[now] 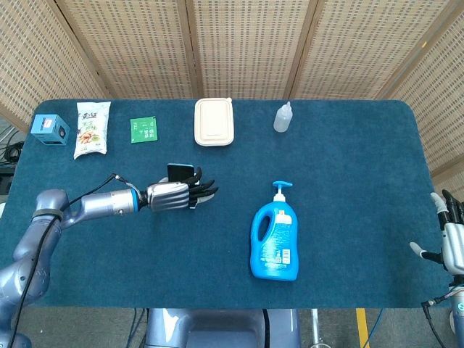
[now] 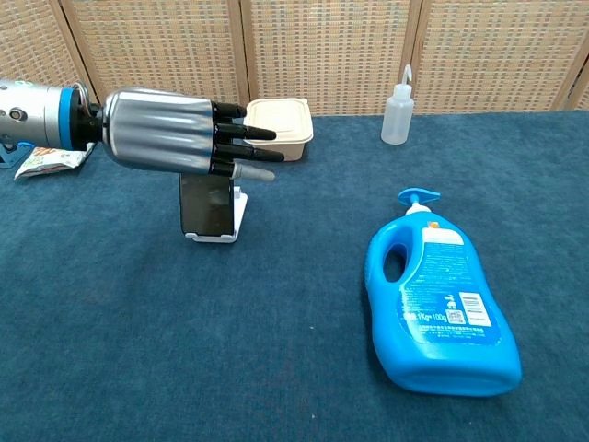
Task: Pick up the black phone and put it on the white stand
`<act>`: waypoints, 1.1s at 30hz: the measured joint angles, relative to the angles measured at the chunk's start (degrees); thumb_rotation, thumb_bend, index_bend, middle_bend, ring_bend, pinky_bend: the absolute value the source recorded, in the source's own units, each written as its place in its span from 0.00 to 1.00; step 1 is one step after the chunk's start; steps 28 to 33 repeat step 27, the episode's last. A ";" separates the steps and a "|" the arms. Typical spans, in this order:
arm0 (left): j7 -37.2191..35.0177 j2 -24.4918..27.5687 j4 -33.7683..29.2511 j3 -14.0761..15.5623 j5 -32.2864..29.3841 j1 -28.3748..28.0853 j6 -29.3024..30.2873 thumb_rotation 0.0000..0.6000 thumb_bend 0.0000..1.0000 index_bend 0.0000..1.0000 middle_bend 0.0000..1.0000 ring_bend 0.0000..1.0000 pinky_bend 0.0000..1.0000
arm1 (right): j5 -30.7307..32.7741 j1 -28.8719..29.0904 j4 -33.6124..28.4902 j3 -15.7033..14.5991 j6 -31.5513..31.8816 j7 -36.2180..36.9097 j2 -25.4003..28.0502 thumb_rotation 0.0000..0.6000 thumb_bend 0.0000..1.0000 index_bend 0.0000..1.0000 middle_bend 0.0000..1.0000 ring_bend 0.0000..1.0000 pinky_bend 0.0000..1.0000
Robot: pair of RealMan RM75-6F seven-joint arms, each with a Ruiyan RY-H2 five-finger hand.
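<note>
The left hand's fingers (image 2: 247,152) are straightened and spread, pointing toward 3 o'clock, and nothing is clamped between them. The left hand (image 2: 175,143) hovers just above the top edge of the phone (image 2: 206,205), which stands upright in the stand (image 2: 232,214). In the head view the same hand (image 1: 174,195) sits at 6 o'clock of the phone (image 1: 180,172), fingers fanned past it.

By the look of it the placing is done: the phone rests on the stand and the hand has let go. What seems left is only to draw the arm clear without knocking the phone over.

The hand covers the phone's upper edge in the chest view, so I cannot tell whether the palm or thumb touches it. Most of the stand is hidden behind the phone, and in the head view it is hidden under the hand.

The right hand (image 1: 451,235) is cut off at the frame's edge at 4 o'clock of the table (image 1: 348,181); its fingers look apart and empty.
</note>
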 measured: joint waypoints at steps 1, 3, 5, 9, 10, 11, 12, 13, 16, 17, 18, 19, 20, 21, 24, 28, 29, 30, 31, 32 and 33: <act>-0.02 0.54 -0.71 -0.23 -0.17 0.14 0.75 1.00 0.00 0.00 0.00 0.00 0.25 | -0.15 -0.04 -0.08 -0.06 0.13 -0.02 0.03 1.00 0.00 0.00 0.00 0.00 0.00; 0.06 1.59 -2.01 -0.51 -0.33 0.36 1.97 1.00 0.00 0.00 0.00 0.00 0.25 | -0.45 -0.11 -0.26 -0.16 0.36 -0.08 0.08 1.00 0.00 0.00 0.00 0.00 0.00; 0.41 2.97 -3.73 -0.82 -0.46 0.58 3.32 1.00 0.00 0.00 0.00 0.00 0.25 | -0.73 -0.19 -0.41 -0.29 0.54 -0.11 0.13 1.00 0.00 0.00 0.00 0.00 0.00; 0.78 5.19 -7.25 -2.07 -1.31 1.01 4.73 1.00 0.00 0.00 0.00 0.00 0.25 | -1.02 -0.20 -0.74 -0.46 0.39 0.11 0.36 1.00 0.00 0.00 0.00 0.00 0.00; 0.62 6.03 -8.84 -2.76 -1.88 1.26 5.71 1.00 0.00 0.00 0.00 0.00 0.25 | -1.23 -0.22 -0.89 -0.48 0.53 0.22 0.45 1.00 0.00 0.00 0.00 0.00 0.00; 0.44 6.72 -10.21 -3.34 -2.39 1.51 6.50 1.00 0.00 0.00 0.00 0.00 0.25 | -1.39 -0.25 -0.99 -0.50 0.67 0.30 0.53 1.00 0.00 0.00 0.00 0.00 0.00; 0.24 7.44 -11.65 -3.95 -2.94 1.81 7.26 1.00 0.00 0.00 0.00 0.00 0.24 | -1.56 -0.29 -1.10 -0.52 0.83 0.38 0.60 1.00 0.00 0.00 0.00 0.00 0.00; -0.18 8.45 -13.66 -4.87 -3.86 2.29 8.24 1.00 0.00 0.00 0.00 0.00 0.23 | -1.72 -0.33 -1.18 -0.54 0.97 0.44 0.65 1.00 0.00 0.00 0.00 0.00 0.00; -1.84 11.43 -19.71 -7.40 -6.93 3.92 10.38 1.00 0.00 0.00 0.00 0.00 0.15 | -2.41 -0.62 -1.61 -0.76 1.56 0.90 0.98 1.00 0.00 0.00 0.00 0.00 0.00; -2.35 12.45 -21.86 -8.16 -7.99 4.53 10.92 1.00 0.00 0.00 0.00 0.00 0.12 | -2.57 -0.72 -1.72 -0.83 1.69 1.06 1.09 1.00 0.00 0.00 0.00 0.00 0.00; -2.85 13.51 -24.14 -8.90 -9.11 5.20 11.42 1.00 0.00 0.00 0.00 0.00 0.09 | -2.72 -0.81 -1.82 -0.89 1.82 1.20 1.19 1.00 0.00 0.00 0.00 0.00 0.00; -3.50 14.98 -27.38 -9.83 -10.68 6.21 12.02 1.00 0.00 0.00 0.00 0.00 0.06 | -2.88 -0.93 -1.95 -0.96 2.02 1.39 1.32 1.00 0.00 0.00 0.00 0.00 0.00; -4.01 16.14 -30.00 -10.48 -11.96 7.10 12.45 1.00 0.00 0.00 0.00 0.00 0.03 | -3.01 -1.03 -2.06 -0.99 2.20 1.52 1.42 1.00 0.00 0.00 0.00 0.00 0.00; -4.56 17.35 -32.79 -11.09 -13.33 8.10 12.85 1.00 0.00 0.00 0.00 0.00 0.01 | -3.21 -1.17 -2.22 -1.04 2.48 1.72 1.55 1.00 0.00 0.00 0.00 0.00 0.00; -6.78 21.60 -43.03 -12.92 -18.62 12.13 13.97 1.00 0.00 0.00 0.00 0.00 0.00 | -3.60 -1.45 -2.49 -1.15 2.97 2.05 1.81 1.00 0.00 0.00 0.00 0.00 0.00; -10.34 25.82 -53.52 -14.37 -25.36 17.32 14.81 1.00 0.00 0.00 0.00 0.00 0.00 | -3.82 -1.63 -2.63 -1.27 3.21 2.14 1.94 1.00 0.00 0.00 0.00 0.00 0.00; -10.34 25.82 -53.52 -14.37 -25.36 17.32 14.81 1.00 0.00 0.00 0.00 0.00 0.00 | -3.82 -1.63 -2.63 -1.27 3.21 2.14 1.94 1.00 0.00 0.00 0.00 0.00 0.00; -10.34 25.82 -53.52 -14.37 -25.36 17.32 14.81 1.00 0.00 0.00 0.00 0.00 0.00 | -3.82 -1.63 -2.63 -1.27 3.21 2.14 1.94 1.00 0.00 0.00 0.00 0.00 0.00; -10.34 25.82 -53.52 -14.37 -25.36 17.32 14.81 1.00 0.00 0.00 0.00 0.00 0.00 | -3.82 -1.63 -2.63 -1.27 3.21 2.14 1.94 1.00 0.00 0.00 0.00 0.00 0.00; -10.34 25.82 -53.52 -14.37 -25.36 17.32 14.81 1.00 0.00 0.00 0.00 0.00 0.00 | -3.82 -1.63 -2.63 -1.27 3.21 2.14 1.94 1.00 0.00 0.00 0.00 0.00 0.00; -10.34 25.82 -53.52 -14.37 -25.36 17.32 14.81 1.00 0.00 0.00 0.00 0.00 0.00 | -3.82 -1.63 -2.63 -1.27 3.21 2.14 1.94 1.00 0.00 0.00 0.00 0.00 0.00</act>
